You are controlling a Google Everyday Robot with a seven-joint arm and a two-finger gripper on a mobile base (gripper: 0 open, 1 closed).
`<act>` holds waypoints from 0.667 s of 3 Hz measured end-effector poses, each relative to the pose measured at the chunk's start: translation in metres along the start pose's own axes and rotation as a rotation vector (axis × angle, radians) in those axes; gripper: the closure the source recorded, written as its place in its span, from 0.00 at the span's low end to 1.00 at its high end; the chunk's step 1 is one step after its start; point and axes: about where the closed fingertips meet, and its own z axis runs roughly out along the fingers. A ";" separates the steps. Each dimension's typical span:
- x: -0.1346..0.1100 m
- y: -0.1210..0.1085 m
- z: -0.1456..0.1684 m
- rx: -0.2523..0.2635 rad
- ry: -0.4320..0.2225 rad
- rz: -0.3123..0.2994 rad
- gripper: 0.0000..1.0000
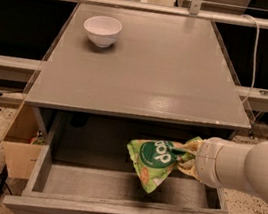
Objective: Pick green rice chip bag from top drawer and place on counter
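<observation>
Camera view, open-drawer stage.

The green rice chip bag (156, 158), a crinkled bright-green pouch with a dark green round logo and white lettering, is seen over the interior of the top drawer (41, 167), a wide shallow grey wooden box pulled fully out beneath the cabinet top. The bag appears to hang clear of the drawer floor rather than lie on it, lower corner pointing down.

The gripper (188, 155) is located at the bag's right end, just ahead of the thick white arm (245, 170) entering from the right. The gripper is judged to be closed on the bunched right edge of the bag; the pinch point itself is largely hidden by foil and wrist.

Key relation: the bag extends leftward and slightly downward from the gripper, long axis roughly left-right and tilted. The counter (150, 71), a large flat smooth grey top, lies directly above and behind the bag, and its front lip overhangs the rear of the drawer.

Judgement: the bag must be drawn outward toward the drawer front before being raised, or the lip may be snagged.

Also noted: white ceramic bowl (102, 30) at the counter's far left; tan cardboard box (17, 154) beside the cabinet.
</observation>
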 end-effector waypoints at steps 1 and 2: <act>-0.004 -0.002 -0.033 0.022 0.036 -0.004 1.00; -0.010 -0.006 -0.056 0.036 0.069 -0.015 1.00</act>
